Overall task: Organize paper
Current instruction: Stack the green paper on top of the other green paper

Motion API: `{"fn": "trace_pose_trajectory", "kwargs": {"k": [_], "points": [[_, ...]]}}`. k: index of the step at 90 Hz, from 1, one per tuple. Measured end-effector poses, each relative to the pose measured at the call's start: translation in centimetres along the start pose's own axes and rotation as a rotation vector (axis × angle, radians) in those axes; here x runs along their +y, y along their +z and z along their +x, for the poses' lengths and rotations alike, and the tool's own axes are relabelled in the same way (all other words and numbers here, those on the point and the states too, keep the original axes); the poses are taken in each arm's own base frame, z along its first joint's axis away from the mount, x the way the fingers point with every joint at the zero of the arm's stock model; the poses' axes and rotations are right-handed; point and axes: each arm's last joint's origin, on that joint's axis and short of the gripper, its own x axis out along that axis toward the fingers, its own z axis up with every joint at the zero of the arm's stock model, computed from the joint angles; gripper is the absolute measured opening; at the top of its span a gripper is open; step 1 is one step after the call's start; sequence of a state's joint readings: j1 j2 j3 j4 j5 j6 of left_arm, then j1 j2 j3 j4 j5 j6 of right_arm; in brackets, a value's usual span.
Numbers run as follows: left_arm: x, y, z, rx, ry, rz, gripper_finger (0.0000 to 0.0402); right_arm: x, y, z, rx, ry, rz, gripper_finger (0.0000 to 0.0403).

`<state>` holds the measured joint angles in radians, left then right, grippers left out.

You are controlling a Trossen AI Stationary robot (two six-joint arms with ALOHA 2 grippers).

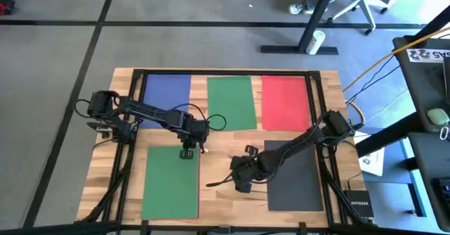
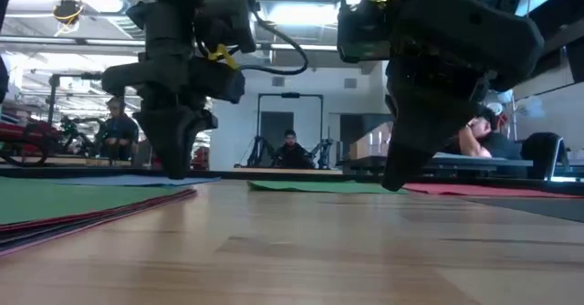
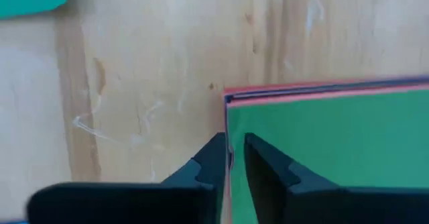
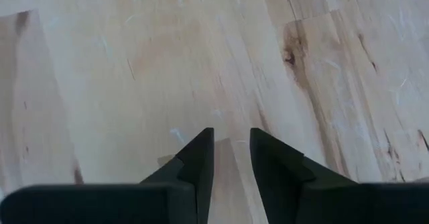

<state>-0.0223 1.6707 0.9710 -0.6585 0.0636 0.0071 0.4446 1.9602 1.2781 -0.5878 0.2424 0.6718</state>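
1. Five patches of thin flat paper lie on your pale wooden table (image 1: pixel 225 140): a blue sheet (image 1: pixel 166 98) at the far left, a green sheet (image 1: pixel 231 102) in the far middle, a red sheet (image 1: pixel 285 102) at the far right, a green-topped stack (image 1: pixel 171 182) at the near left, and a dark grey sheet (image 1: pixel 299 179) at the near right.
2. Your left gripper (image 1: pixel 188 153) sits at the far right corner of the green-topped stack. In the left wrist view its two dark fingers (image 3: pixel 208 167) stand close together with only a thin slit between them, straddling the stack's edge (image 3: pixel 231 143); you cannot tell whether they pinch a sheet.
3. That stack shows red and dark layers under the green top sheet, seen at its edge in the left wrist view and along its near side in the low view (image 2: pixel 91 209).
4. Your right gripper (image 1: pixel 242 179) hangs over bare wood between the green-topped stack and the dark grey sheet, just beside the grey sheet's left edge. Its fingers (image 4: pixel 198 160) are slightly parted with nothing between them.
5. Beyond the table, the low view shows seated people (image 2: pixel 290 148) in the room.
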Motion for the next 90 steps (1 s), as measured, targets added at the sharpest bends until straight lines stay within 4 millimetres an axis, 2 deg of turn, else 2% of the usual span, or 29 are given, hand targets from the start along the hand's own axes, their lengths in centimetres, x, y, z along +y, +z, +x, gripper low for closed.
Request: {"fn": "trace_pose_trajectory", "kwargs": {"k": [30, 48, 61, 90], "points": [[-0.1, -0.1, 1.0, 0.047, -0.001, 0.001, 0.0159, 0.0, 0.0, 0.0, 0.001, -0.001, 0.0, 0.0085], [0.1, -0.1, 1.7, 0.077, 0.041, 0.031, 0.0179, 0.0, 0.0, 0.0, 0.004, -0.003, -0.001, 0.0085], [0.2, -0.1, 1.7, 0.079, 0.053, 0.047, 0.0158, 0.0, 0.0, 0.0, 0.005, -0.004, -0.001, 0.0085], [0.2, -0.4, 1.6, 0.114, 0.052, 0.07, 0.005, 0.0, -0.1, 0.0, 0.005, -0.004, -0.002, 0.0085]]}}
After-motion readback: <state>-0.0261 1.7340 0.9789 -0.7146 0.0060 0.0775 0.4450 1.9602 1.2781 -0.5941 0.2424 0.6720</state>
